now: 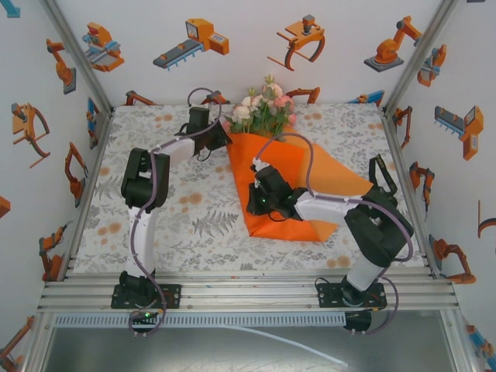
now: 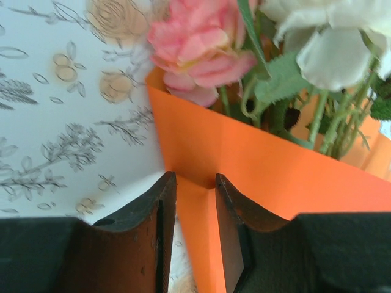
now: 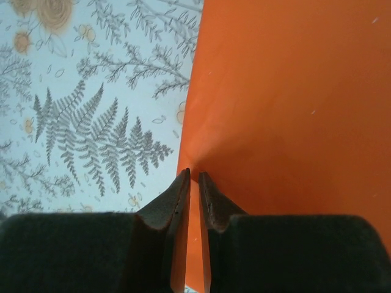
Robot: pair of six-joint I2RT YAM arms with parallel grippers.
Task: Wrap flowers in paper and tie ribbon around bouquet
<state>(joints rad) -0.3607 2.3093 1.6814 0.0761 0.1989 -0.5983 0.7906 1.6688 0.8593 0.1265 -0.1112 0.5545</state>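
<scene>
Orange paper (image 1: 337,180); tablecloth (image 1: 209,225) grey ferns (orange blossoms)

Counter (image 1: 198,240) covered by a pale tablecloth (image 1: 163,209) printed with grey ferns and orange blossoms, white walls (image 1: 248,46) decorated with orange-and-grey robot arm pictures, corners framed by aluminium posts (image 1: 77,56), near edge bounded by aluminium rails (image 1: 248,293), evenly lit throughout

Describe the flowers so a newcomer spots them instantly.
On the floral-print tablecloth, find the big orange paper lying right of centre, and follow it to its far end. The flowers stick out there: raised pink, white and peach blossoms with green leaves, unlike the flat grey-and-orange printed ones around them.
</scene>
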